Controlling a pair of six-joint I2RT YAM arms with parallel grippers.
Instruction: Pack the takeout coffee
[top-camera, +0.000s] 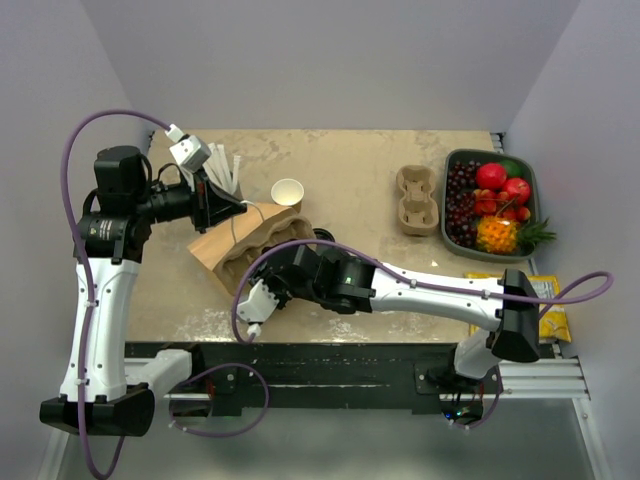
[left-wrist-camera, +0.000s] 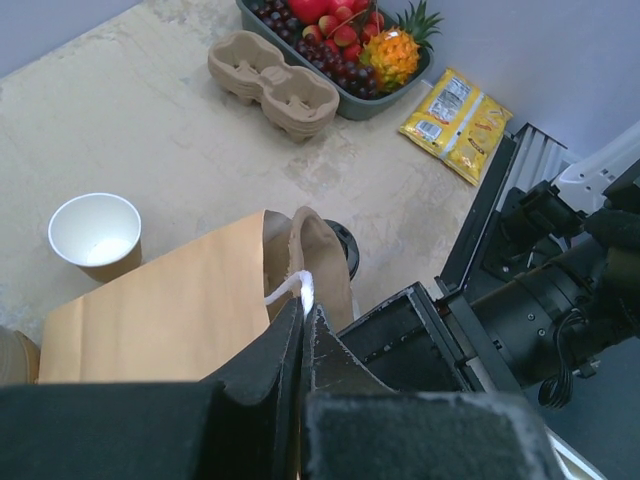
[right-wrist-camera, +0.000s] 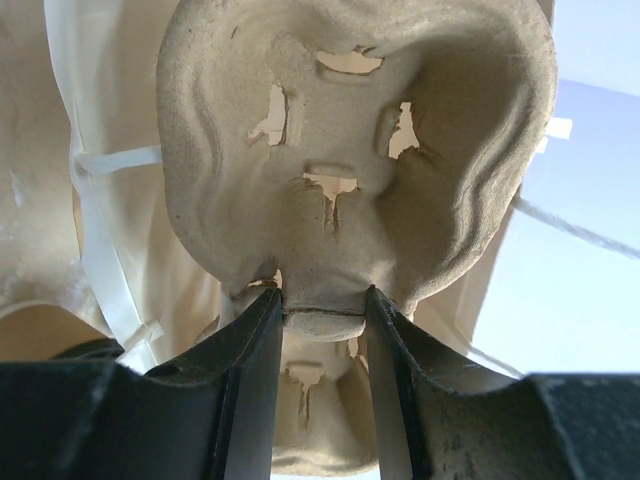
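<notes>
The brown paper bag (top-camera: 222, 245) is tilted with its mouth toward my right arm; it also shows in the left wrist view (left-wrist-camera: 170, 310). My left gripper (top-camera: 238, 207) (left-wrist-camera: 303, 308) is shut on the bag's white string handle (left-wrist-camera: 290, 285). My right gripper (top-camera: 272, 268) (right-wrist-camera: 322, 305) is shut on the middle ridge of a pulp cup carrier (right-wrist-camera: 350, 150) at the bag's mouth (top-camera: 262, 250). Of the takeout coffee only a piece of black lid (left-wrist-camera: 347, 245) (top-camera: 322, 236) shows behind the bag; its cup is hidden.
A lidless brown cup (top-camera: 288, 192) (left-wrist-camera: 97, 232) stands behind the bag. A grey cup of white straws (top-camera: 222, 170) is by my left gripper. More pulp carriers (top-camera: 418, 198) (left-wrist-camera: 272, 83), a fruit tray (top-camera: 527, 178) and a yellow snack bag (top-camera: 548, 305) (left-wrist-camera: 458, 108) are at the right.
</notes>
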